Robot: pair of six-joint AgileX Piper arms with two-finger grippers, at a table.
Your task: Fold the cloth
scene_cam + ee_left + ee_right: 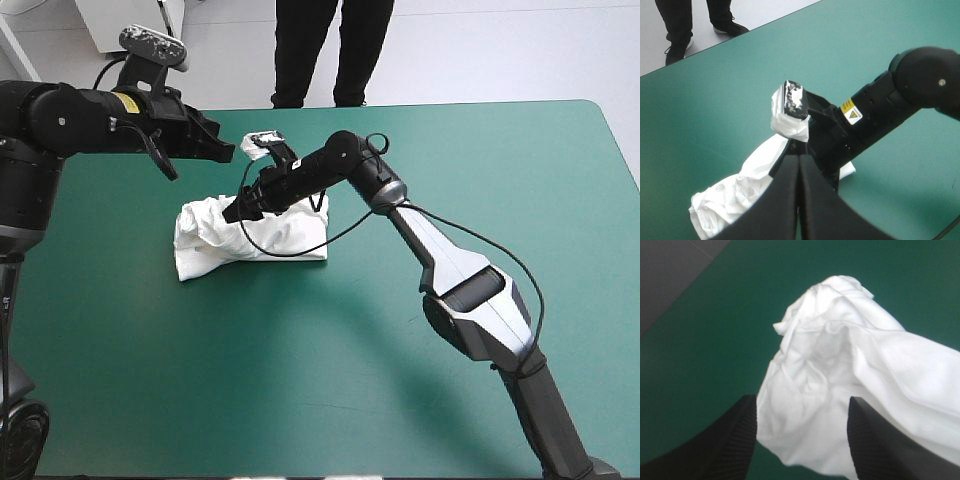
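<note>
Black fin-shaped fingers of the right gripper [802, 402] stand wide apart, and a rumpled fold of the white short-sleeved cloth T-shirt [840, 350] lies below them. Nothing is pinched yet. In the high view this gripper [238, 210] hovers above the garment, which sits as a partly rumpled folded block on the teal-green table cover [300, 380], left of the middle and toward the far half.

The left gripper [799, 160] has its two black fingers pressed together in one pointed arch, with no cloth showing between them. It hangs in the air [222, 150] just beyond the shirt's far left corner, apart from it. Its own view looks past the right arm's wrist to the white bundle [725, 200] below.

Folding seems well under way, since the shirt sits in a compact block with straight edges, though part of it is still rumpled. The step in hand looks like tidying the rumpled part of the folded shirt.

The next move calls for the right fingers to close on a single edge, such as a hem or shoulder, and not on a thick wad of layers. The left gripper would need to open and come down for a second hold well apart from the first, so the two can smooth the folded cloth flat. Catching several layers at once would likely leave it tangled.
</note>
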